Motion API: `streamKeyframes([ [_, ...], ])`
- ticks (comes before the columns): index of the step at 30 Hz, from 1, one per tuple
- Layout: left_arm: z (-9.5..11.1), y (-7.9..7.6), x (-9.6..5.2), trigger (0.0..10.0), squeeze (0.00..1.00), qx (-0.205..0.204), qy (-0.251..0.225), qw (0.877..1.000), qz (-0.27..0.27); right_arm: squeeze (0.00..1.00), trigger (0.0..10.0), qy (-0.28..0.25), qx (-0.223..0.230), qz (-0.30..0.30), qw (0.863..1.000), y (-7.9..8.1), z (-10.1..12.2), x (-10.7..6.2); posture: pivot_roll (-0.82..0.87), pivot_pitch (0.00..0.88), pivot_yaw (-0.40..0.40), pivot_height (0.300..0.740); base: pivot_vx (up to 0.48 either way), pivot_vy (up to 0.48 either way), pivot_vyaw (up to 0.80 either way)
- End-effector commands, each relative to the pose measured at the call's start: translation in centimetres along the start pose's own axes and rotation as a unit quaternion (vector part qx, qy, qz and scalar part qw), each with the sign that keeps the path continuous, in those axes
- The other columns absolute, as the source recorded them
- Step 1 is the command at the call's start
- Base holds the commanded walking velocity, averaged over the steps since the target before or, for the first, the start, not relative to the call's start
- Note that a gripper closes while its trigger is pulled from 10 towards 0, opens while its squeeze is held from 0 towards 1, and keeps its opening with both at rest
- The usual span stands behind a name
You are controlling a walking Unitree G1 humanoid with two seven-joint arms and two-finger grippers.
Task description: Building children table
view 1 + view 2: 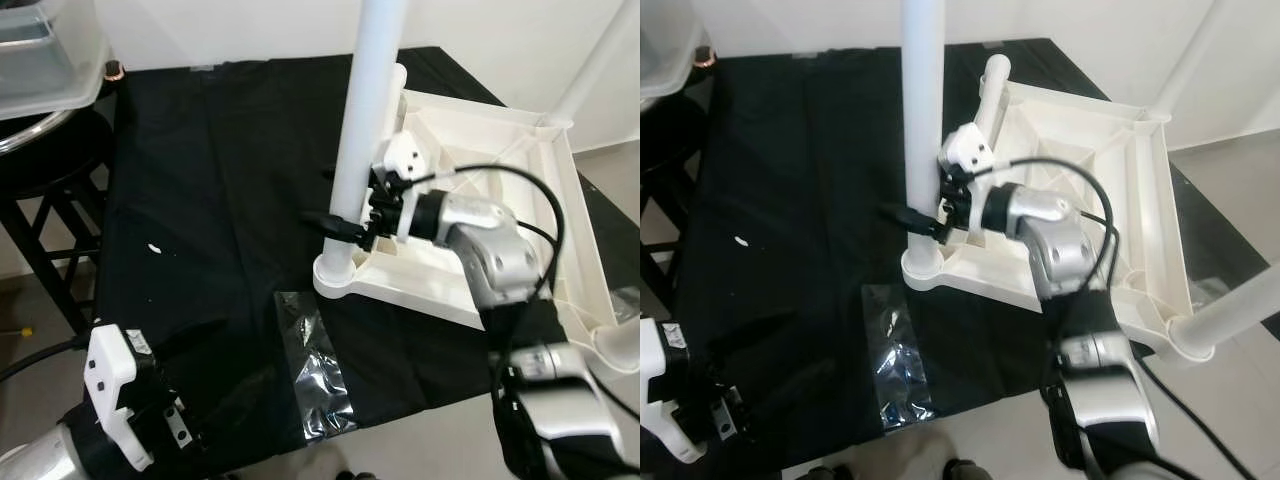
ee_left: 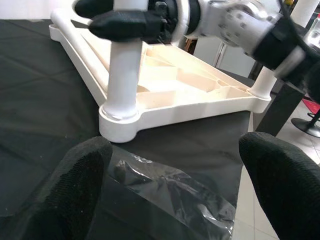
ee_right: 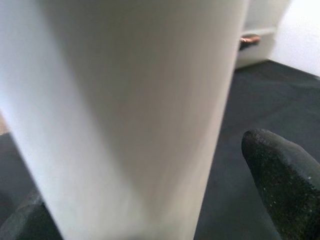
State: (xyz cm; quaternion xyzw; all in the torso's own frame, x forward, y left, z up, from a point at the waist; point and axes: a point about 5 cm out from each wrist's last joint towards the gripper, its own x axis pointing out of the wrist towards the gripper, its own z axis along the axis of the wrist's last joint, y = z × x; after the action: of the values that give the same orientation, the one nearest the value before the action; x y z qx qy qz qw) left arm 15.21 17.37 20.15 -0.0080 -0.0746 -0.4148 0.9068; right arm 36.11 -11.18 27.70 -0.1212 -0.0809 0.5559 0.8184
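The white children's table top [image 1: 520,170] lies upside down on a black cloth. A white table leg [image 1: 362,130] stands upright in its near left corner socket [image 1: 338,275]. My right gripper [image 1: 335,200] is open around this leg just above the socket, one black finger in front and one behind; in the right wrist view the leg [image 3: 120,110] sits between the fingertips [image 3: 285,180]. More legs rise at the far right corner [image 1: 600,60] and the near right corner [image 1: 1240,300]. My left gripper [image 2: 175,165] hangs open low over the cloth at the near left, holding nothing.
A crumpled clear plastic bag [image 1: 320,370] lies on the cloth near the table's front edge. A clear plastic bin [image 1: 40,50] sits on a black stool [image 1: 50,170] at the far left. A small white scrap [image 1: 155,247] lies on the cloth.
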Motion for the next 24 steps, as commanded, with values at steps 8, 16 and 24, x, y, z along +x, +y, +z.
streamKeyframes([
  [8,0.1,-0.4,-0.2,10.0,0.0,-0.003,0.008,1.0,-0.002,0.0,0.0,-0.012,0.011,0.065,0.998,-0.5,-0.1,-0.7,0.15,0.27,-0.084,0.74,0.0,0.0,0.0],
  [16,0.1,-0.3,-0.1,10.0,0.0,-0.003,0.008,1.0,-0.003,0.0,0.0,-0.007,0.016,0.101,0.995,-0.8,-0.4,-1.5,0.14,0.261,-0.08,0.74,0.0,0.0,0.0],
  [24,0.1,-0.2,0.1,10.0,0.0,0.0,0.006,1.0,-0.003,0.0,0.0,-0.002,0.032,0.043,0.999,-0.7,-2.2,-2.9,0.13,0.24,-0.085,0.74,0.0,0.0,0.0],
])
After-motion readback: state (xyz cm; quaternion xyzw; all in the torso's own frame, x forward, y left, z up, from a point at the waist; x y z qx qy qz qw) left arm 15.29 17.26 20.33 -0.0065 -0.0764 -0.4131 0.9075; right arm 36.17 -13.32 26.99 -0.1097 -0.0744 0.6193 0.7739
